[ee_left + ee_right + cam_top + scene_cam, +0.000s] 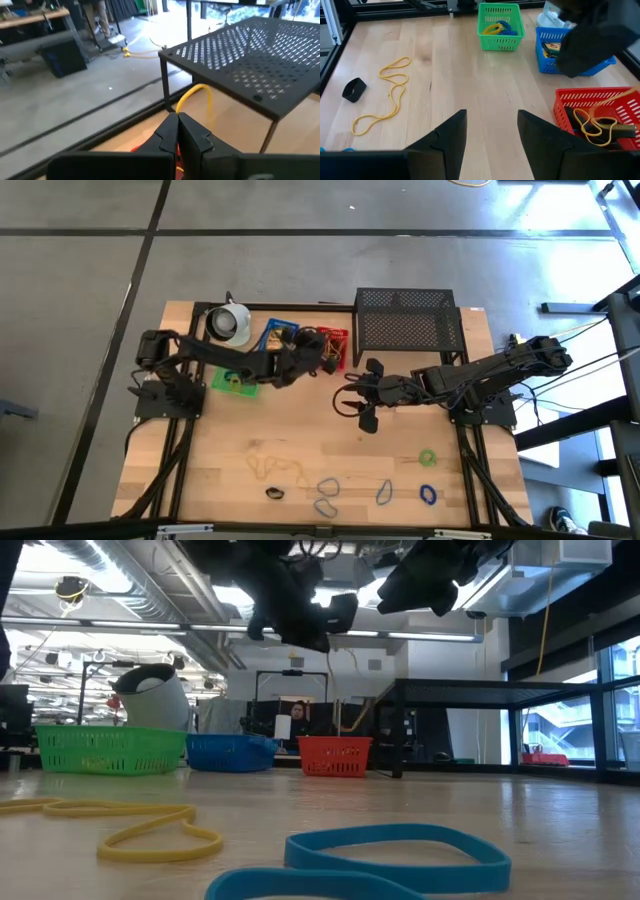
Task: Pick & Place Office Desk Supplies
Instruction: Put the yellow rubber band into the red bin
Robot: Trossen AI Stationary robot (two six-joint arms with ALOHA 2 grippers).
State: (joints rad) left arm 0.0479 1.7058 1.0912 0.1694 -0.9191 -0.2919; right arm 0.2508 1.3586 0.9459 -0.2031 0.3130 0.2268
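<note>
A pale wooden tabletop (300, 430) stands on a grey concrete floor crossed by dark seams; the low view looks across it into a workshop with ceiling ducts, strip lights and a person seated far back at centre frame. No brand, label or writing is legible anywhere.

Nearest, along the lower edge of the high view, loose bands lie on the boards: a tan rubber band (270, 465) left of centre, a small dark band (275, 493), blue bands (327, 485) at bottom centre, a green band (428, 457) and another blue loop (428, 494) at lower right.

At mid frame the right claw (366, 402) hangs over bare wood, its fingers (450, 135) standing well apart with nothing between them.

Further back, the left claw (318, 358) sits above the red basket (333, 345); its fingers (169, 135) are pressed together, with a yellow band (192, 95) arching just beyond the tips. The red basket holds tan bands and dark items. To its left come a blue basket (275, 337), a green basket (232, 380) holding bands, and a white round cup-like object (230, 322). A black perforated rack (405, 320) occupies the upper centre-right.
</note>
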